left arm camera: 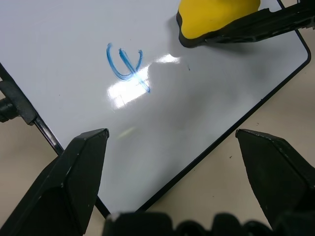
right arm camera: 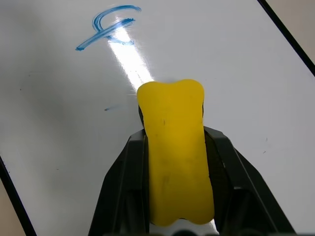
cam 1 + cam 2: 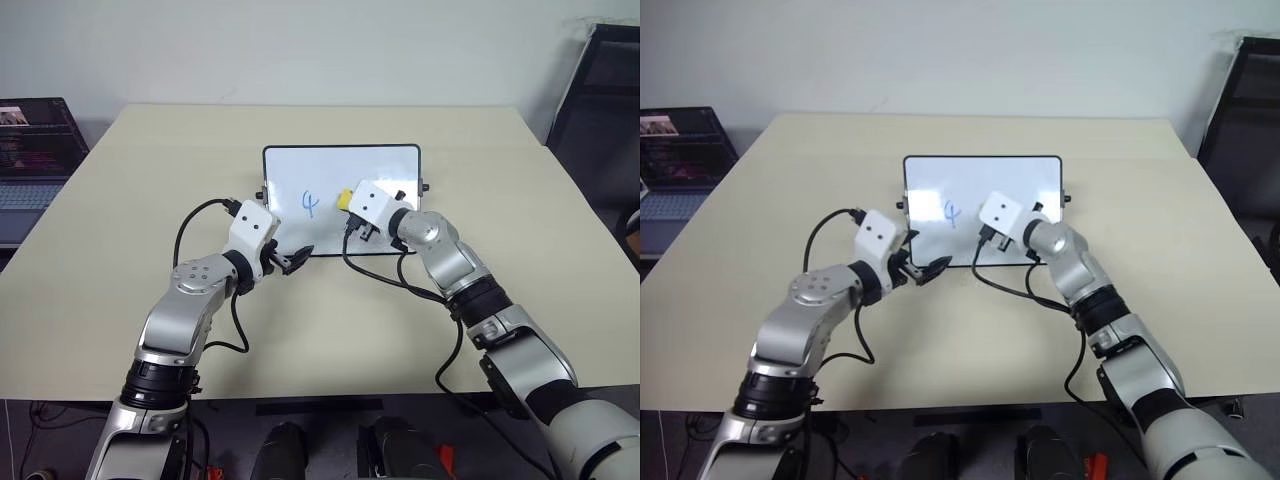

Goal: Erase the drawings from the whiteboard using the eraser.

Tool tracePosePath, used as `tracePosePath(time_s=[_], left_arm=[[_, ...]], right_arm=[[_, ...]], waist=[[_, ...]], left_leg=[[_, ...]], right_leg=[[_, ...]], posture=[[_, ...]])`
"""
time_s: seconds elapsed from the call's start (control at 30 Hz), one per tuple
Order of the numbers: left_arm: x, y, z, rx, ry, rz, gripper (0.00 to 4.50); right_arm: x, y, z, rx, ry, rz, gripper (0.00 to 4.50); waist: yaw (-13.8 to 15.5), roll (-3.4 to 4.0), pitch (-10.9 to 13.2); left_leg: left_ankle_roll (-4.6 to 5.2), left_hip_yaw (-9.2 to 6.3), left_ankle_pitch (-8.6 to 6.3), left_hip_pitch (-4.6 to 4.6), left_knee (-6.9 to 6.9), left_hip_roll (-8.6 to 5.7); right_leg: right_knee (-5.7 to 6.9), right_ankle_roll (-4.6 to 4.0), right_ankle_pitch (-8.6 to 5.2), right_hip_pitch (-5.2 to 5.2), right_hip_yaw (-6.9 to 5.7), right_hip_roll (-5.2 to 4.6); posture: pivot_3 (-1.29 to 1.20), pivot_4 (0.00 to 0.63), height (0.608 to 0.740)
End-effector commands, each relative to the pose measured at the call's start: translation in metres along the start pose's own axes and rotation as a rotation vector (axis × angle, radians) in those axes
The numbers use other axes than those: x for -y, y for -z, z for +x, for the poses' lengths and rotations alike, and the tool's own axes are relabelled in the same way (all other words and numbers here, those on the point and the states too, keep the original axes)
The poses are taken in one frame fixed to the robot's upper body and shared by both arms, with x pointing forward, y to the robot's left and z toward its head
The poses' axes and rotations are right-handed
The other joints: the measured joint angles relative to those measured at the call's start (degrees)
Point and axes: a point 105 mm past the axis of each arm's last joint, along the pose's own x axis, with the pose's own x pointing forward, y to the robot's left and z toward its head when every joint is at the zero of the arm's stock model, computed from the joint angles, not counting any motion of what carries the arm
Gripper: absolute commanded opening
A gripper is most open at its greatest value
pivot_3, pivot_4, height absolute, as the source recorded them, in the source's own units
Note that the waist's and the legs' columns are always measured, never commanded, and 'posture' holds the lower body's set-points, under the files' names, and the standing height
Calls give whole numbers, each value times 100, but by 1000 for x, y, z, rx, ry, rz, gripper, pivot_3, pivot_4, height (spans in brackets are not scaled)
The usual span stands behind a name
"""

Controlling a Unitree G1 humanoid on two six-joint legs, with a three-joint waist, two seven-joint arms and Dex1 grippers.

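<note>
Right gripper [image 2: 172, 162] jaws clamping the eraser [image 2: 174, 152] lengthwise at whiteboard [image 3: 390, 165] centre, remaining drawings [image 3: 310, 205], a lone blue "4", lying just left of it in frame; left gripper [image 1: 182, 162] jaws hanging released at lower-left board edge.

A blue "4" [image 2: 109, 27] remains on the whiteboard [image 3: 300, 165], yellow eraser [image 2: 177, 147] just beside it.

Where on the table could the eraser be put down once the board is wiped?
Bare tabletop lies left of the whiteboard, also right of it and behind it. The near edge is crowded: the left gripper sits there open, and the right gripper holds the eraser over the board.
</note>
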Motion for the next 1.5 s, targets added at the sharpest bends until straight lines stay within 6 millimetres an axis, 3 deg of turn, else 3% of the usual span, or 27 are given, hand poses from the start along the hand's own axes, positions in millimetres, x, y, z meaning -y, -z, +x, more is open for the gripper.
tracePosePath(time_s=[0.03, 0.17, 0.43, 0.73, 0.87, 1.2, 1.33, 1.5], left_arm=[[3, -12, -3, 45, 7, 29, 4500], [3, -11, -3, 44, 7, 27, 4500], [5, -13, -2, 47, 14, 30, 4500], [4, -16, -2, 48, 11, 29, 4500], [3, -19, -2, 53, 5, 27, 4500], [-23, -8, -15, 83, -76, -81, 4500], [-31, -7, -23, 121, -100, -125, 4500], [-31, -1, -32, 152, -105, -164, 4500]], right_arm=[[-16, 3, -3, -15, -112, -13, 1126], [-24, 4, -4, -16, -141, -16, 1126], [6, -14, 2, 45, 31, -9, 1126], [-30, -1, -2, 10, -153, -20, 1125], [-8, -14, -6, 78, -44, 72, 1125], [-4, -32, -58, 264, -81, 452, 1125], [0, -21, -82, 274, -15, 528, 1123], [-10, -2, -108, 273, 43, 591, 1123]], waist=[[-1, 0, 0], [-1, 0, 0], [-1, 0, 0], [1, 0, 0], [0, 0, 0], [13, 1, 1], [42, 1, 0], [59, 1, 0]], left_leg=[[0, 0, 0, 0, 0, 0], [0, -1, 0, 1, 0, 1], [0, 0, 0, 2, 2, 1], [0, -3, -1, -1, -3, 1], [0, -2, -1, -1, -2, 1], [-1, -26, -2, -27, -3, 4], [-1, -31, -2, -34, 0, 1], [-1, -31, -2, -37, -4, 2]], right_leg=[[-2, 0, 0, 0, 0, 0], [-2, 0, 0, 2, -1, 0], [1, 0, 0, 2, 0, 1], [-10, 0, 0, 3, -2, 0], [-9, 0, 0, 2, -1, 0], [-30, -1, 0, -4, -5, 0], [-37, 0, 0, -5, -9, -2], [-49, 0, 0, -3, -10, -2]], posture=[[0, 150, 740], [0, 150, 740], [0, 150, 740], [0, 150, 740], [0, 150, 740], [0, 150, 740], [0, 150, 740], [0, 150, 740]])
